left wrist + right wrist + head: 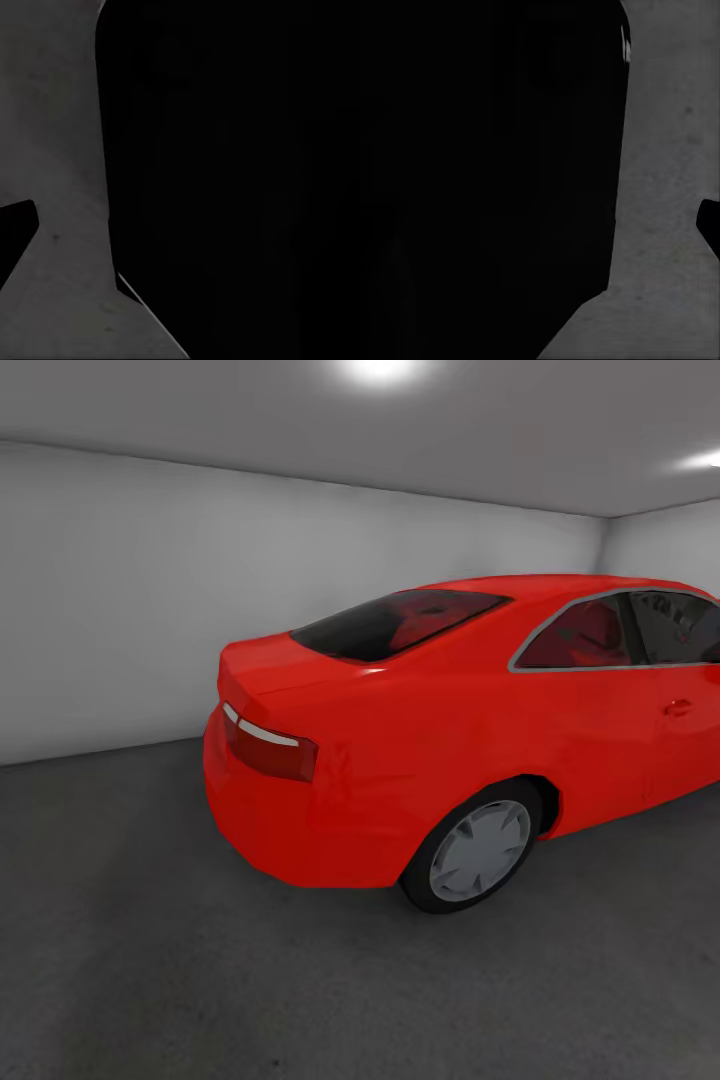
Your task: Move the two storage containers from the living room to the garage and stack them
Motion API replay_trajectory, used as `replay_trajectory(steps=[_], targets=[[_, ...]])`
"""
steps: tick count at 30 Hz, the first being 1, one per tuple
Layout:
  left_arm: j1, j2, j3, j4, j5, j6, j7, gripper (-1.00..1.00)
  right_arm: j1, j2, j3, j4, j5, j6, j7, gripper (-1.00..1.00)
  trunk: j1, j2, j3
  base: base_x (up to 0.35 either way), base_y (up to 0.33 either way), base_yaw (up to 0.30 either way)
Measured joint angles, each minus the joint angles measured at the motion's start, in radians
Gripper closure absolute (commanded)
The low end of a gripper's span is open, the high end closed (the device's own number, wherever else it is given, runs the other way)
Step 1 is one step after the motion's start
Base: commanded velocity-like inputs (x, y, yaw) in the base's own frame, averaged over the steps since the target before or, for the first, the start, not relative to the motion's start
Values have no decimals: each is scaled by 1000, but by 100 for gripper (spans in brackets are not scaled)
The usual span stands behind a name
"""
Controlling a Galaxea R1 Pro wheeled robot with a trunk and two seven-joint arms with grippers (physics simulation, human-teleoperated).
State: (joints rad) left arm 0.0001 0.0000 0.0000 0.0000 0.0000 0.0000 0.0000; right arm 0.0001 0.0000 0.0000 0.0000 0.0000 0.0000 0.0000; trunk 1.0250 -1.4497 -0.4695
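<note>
Gripper states impossible to tell, black shapes crowd both wrist views, grey floor (150, 960) beneath, red car (450, 740) parked ahead

Obstacle: a red coupe car (450, 730), rear quarter toward the camera, takes up the middle and right of the garage.
Open room: bare dark grey concrete floor (150, 960) in front of and left of the car.
Boundary: white wall (120, 600) behind the floor.
</note>
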Motion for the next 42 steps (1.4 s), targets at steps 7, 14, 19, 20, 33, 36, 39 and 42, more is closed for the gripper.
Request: replay_trajectory(steps=[7,14,19,20,33,36,39,42], targets=[[40,-39,0,-1,-3,-6,-1,-100,-28,39,4,-2,1,6,-1,-100,0,0,0,0,0,0],[60,-75,0,-1,-3,-6,-1,-100,-30,55,2,-3,1,3,-1,-100,0,0,0,0,0,0],[60,-78,1,-2,-2,-7,-1,-100,-30,49,6,-4,1,-22,-1,-100,0,0,0,0,0,0],[60,-80,0,-2,-2,-11,-1,-100,-30,44,7,-4,1,-27,-1,-100,0,0,0,0,0,0],[59,-97,-1,-54,-4,-83,7,-100,-60,-17,7,-68,40,-100,11,-100,0,0,0,0,0,0],[58,-98,-2,-282,-5,-33,7,-100,-140,-19,6,-291,153,-75,13,-100,0,0,0,0,0,0],[56,-98,-1,-495,-6,110,11,-100,-172,-21,5,-308,162,-26,13,-100,0,0,1,0,0,0],[46,-94,-1,-646,-8,251,24,-100,-204,-27,0,-309,163,-11,8,-100,0,0,1,0,0,0]])
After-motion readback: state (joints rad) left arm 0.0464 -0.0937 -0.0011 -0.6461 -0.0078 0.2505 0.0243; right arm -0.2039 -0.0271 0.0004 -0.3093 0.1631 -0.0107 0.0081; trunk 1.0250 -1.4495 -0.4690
